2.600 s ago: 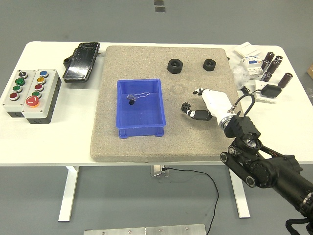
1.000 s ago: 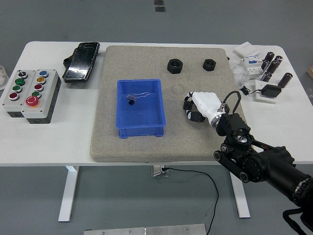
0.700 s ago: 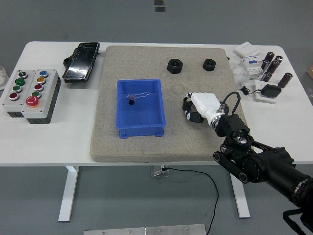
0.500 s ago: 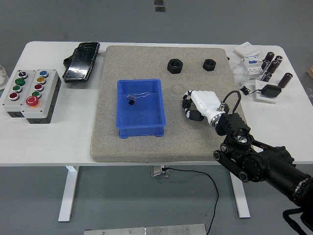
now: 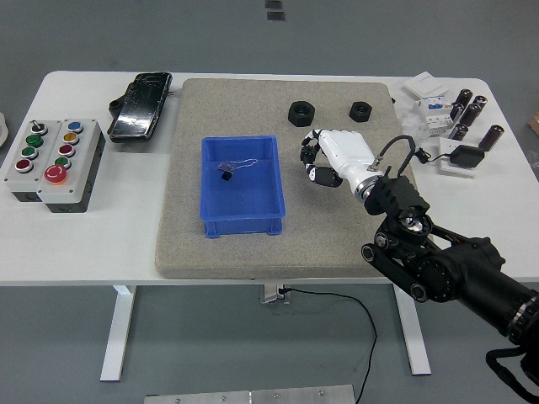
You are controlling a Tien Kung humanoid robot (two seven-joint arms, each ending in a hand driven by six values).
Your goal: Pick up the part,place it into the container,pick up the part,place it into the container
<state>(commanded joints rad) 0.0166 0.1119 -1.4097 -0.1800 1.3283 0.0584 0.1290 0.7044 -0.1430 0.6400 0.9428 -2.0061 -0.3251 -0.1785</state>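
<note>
My right hand [image 5: 313, 160] has white fingers with black segments, curled and holding nothing. The hand is held above the tan mat [image 5: 253, 105], just right of the blue container [image 5: 242, 220]. A small black part [image 5: 224, 175] and a thin clear piece [image 5: 240, 164] lie inside the container. Two black hex nuts [image 5: 301, 112] [image 5: 361, 110] sit on the mat's far side. The left arm is out of view.
A grey button box [image 5: 52, 162] and a black device [image 5: 141, 105] lie left of the mat. Dark cylinders and white parts [image 5: 459, 118] and a white plate with a black piece [image 5: 461, 158] sit at the right end of the table.
My right hand closed over the mat, then lifted and moved up and left toward the blue container. The gear's former spot on the mat is bare.
</note>
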